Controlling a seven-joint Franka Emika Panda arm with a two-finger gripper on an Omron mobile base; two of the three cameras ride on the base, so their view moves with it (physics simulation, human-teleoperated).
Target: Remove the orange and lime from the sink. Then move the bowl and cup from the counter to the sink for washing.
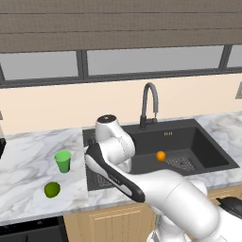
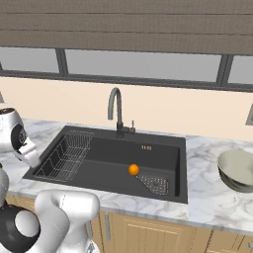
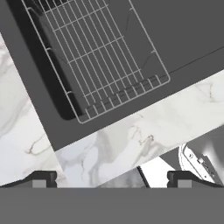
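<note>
Where veined marble ends, wire rack (image 3: 98,61)

The white, dark-jointed arm (image 1: 123,160) folds forward and bends downward. Its two-finger gripper (image 3: 112,178) points down, dark tips spread wide apart, holding nothing.

No text, label, brand, number or sign can be read anywhere here. The back wall of the sink (image 2: 148,143) carries a small pale orange mark, far ahead of the gripper (image 3: 112,179), too small and blurred to read as letters or figures
</note>
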